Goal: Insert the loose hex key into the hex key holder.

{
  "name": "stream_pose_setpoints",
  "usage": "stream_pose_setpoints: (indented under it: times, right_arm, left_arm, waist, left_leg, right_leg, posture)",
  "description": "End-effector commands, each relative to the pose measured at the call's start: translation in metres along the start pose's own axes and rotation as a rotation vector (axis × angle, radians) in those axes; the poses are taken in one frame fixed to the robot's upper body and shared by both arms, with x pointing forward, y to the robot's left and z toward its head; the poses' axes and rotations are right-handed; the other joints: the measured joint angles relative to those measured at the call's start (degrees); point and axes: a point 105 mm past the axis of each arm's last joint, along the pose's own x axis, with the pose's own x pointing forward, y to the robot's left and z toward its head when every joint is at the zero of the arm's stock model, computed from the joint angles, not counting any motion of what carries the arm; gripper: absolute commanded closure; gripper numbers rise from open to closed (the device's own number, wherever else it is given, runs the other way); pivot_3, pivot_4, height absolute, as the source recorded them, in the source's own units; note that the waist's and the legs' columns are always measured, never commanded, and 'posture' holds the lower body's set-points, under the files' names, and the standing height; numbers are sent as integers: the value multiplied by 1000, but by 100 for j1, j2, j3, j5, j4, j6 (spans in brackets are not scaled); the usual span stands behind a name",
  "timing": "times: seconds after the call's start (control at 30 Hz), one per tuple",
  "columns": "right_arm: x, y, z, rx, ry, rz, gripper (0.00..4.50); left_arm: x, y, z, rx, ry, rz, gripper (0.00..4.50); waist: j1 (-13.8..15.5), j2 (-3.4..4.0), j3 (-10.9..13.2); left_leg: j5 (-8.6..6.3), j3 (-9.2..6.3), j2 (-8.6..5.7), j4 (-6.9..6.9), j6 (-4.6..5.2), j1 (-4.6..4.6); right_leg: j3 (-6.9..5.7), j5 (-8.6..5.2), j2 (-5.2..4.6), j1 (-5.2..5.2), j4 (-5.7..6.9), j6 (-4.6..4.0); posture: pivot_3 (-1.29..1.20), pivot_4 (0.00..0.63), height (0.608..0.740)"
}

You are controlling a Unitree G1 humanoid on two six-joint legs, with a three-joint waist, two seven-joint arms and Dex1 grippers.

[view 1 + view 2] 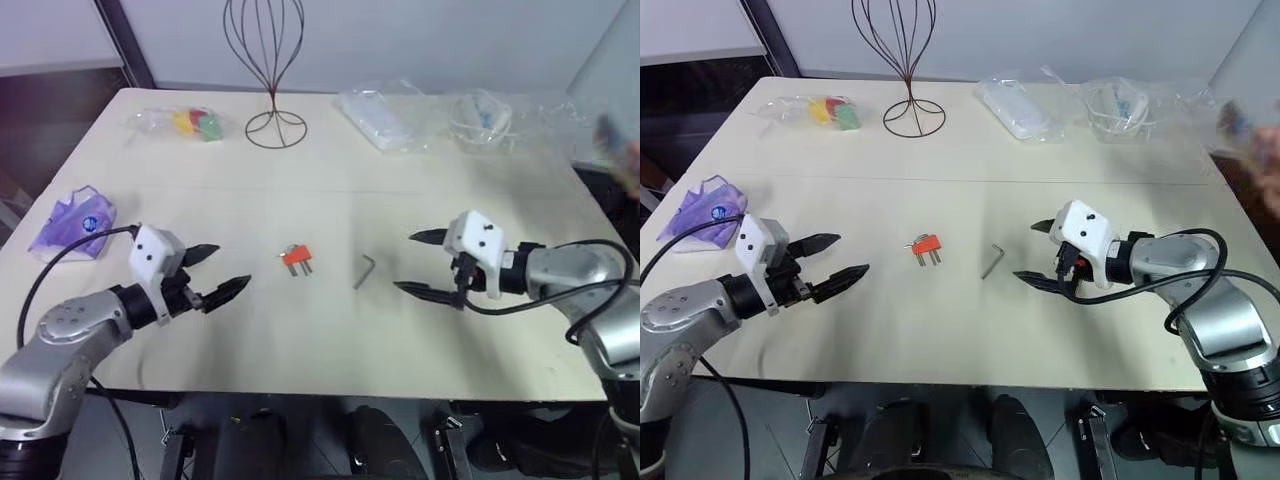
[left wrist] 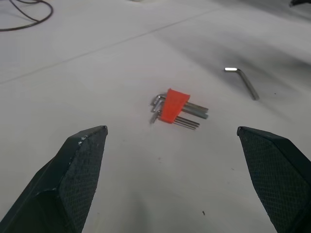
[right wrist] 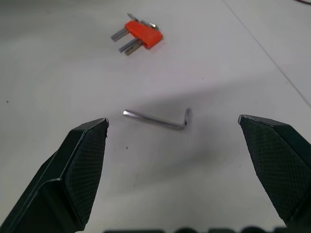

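Orange hex key holder (image 1: 297, 257), one loose hex key (image 1: 364, 270)

Lab: bare worktable (image 1: 330, 190), bagged samples (image 1: 380, 120)

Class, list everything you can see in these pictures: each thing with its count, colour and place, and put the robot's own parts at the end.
table: one, pale cream, under everything.
hex key holder: one, orange-red with short grey keys, middle of the table.
loose hex key: one, metallic grey, flat on the table just right of the holder, apart from it.
wire stand: one, dark brown, far side of the table.
purple bag: one, purple, left edge.
bag of coloured pieces: one, clear with yellow, red and green inside, far left.
clear plastic packets: at least two, far right.
left hand: one, black fingers, open, left of the holder, holding nothing.
right hand: one, black fingers, open, right of the loose key, holding nothing.
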Motion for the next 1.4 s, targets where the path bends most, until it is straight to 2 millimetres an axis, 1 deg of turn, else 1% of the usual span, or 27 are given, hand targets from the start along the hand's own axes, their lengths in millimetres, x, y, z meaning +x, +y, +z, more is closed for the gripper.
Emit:
stream_pose_setpoints:
  times: [0.03,0.2,0.87,1.03,1.07,1.27,1.4]
  right_arm:
    - [-7,-3,14,-40,-32,-16,0]
    - [-6,-3,13,-39,-29,-19,0]
    - [-3,-7,16,-63,-49,-40,0]
    - [5,-9,19,-78,-76,-50,0]
    - [11,-10,21,-73,-98,-53,0]
    - [69,-12,31,-103,-183,-78,0]
    - [105,-11,18,-134,-148,-94,0]
  left_arm:
    - [-3,6,14,38,-38,16,32]
    - [0,13,18,33,-53,44,32]
    - [4,11,17,34,-41,37,32]
    - [7,11,19,37,-47,36,32]
    - [8,11,18,37,-47,37,32]
    - [15,5,17,37,-54,34,32]
    - [15,5,16,40,-55,43,32]
  waist:
    - [4,0,0]
    - [2,-1,0]
    - [-3,-1,0]
    - [-4,-1,0]
    - [-7,-1,0]
    - [-98,-2,0]
    - [-119,-2,0]
  left_leg:
    - [0,0,0,0,0,-1]
    - [0,1,0,1,0,-1]
    - [0,1,1,0,1,-2]
    - [0,1,1,0,1,-2]
    - [0,1,1,0,1,-2]
    - [0,1,5,-1,0,-1]
    - [0,0,4,-2,0,-13]
  right_leg:
    - [0,0,0,-1,0,0]
    - [0,0,-1,0,0,0]
    - [0,0,-1,-4,0,0]
    - [1,0,0,-4,0,0]
    - [0,0,0,-4,1,0]
    - [-1,3,5,-7,4,-2]
    - [-2,3,-5,-20,3,-1]
  posture:
    - [0,150,740]
    - [0,150,740]
    - [0,150,740]
    - [0,150,740]
    - [0,150,740]
    - [0,150,740]
    - [0,150,740]
